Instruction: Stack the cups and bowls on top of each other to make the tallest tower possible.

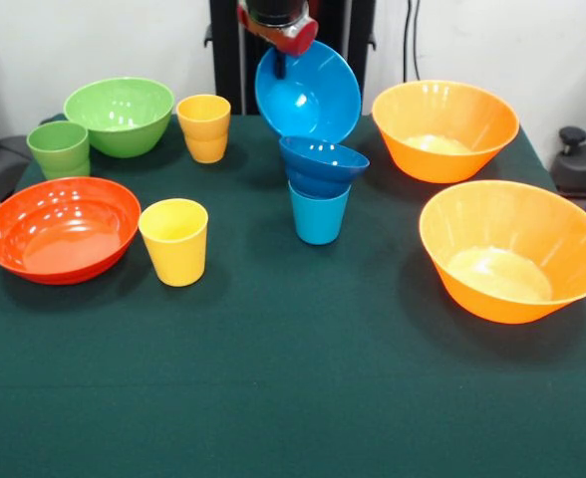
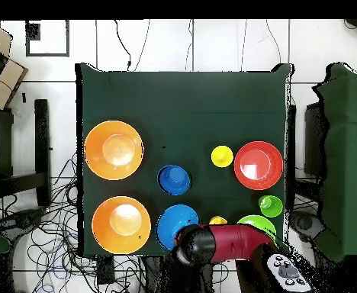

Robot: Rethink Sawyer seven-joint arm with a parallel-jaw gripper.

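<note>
Blue bowl (image 1: pixel 308 95) tilted in fingers (image 1: pixel 279 62)

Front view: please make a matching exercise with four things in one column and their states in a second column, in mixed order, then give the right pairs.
Things:
1. medium light blue bowl
2. small dark blue bowl
3. red-orange bowl
4. green cup

States:
A. stands alone beside the green bowl
B. tilted, held up by the claw
C. sits on the light blue cup
D. rests on the table next to a yellow cup

Pairs: 1-B, 2-C, 3-D, 4-A
</note>
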